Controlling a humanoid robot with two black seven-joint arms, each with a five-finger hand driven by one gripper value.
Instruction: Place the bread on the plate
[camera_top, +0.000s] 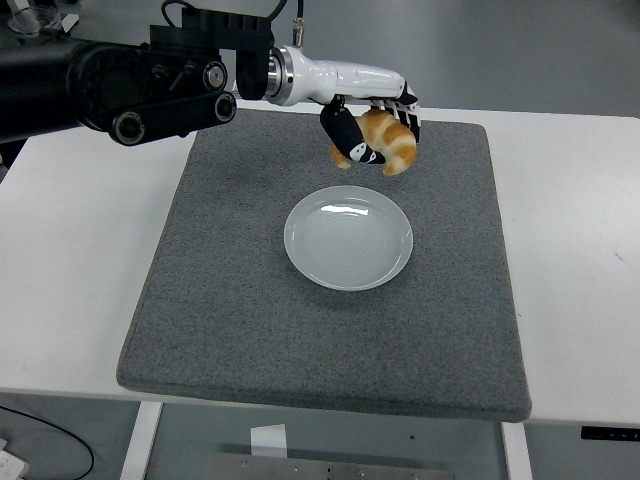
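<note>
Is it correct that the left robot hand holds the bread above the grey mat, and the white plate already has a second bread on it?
Not quite. The head view shows the white plate empty; nothing lies on it. The rest is right: the left robot hand holds the bread above the grey mat.

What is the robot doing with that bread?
The robot's left hand is holding a piece of bread up in the air, just past the far rim of a white plate. The plate has nothing on it and sits in the middle of a grey mat on the white table. The bread is not on the plate yet.
</note>
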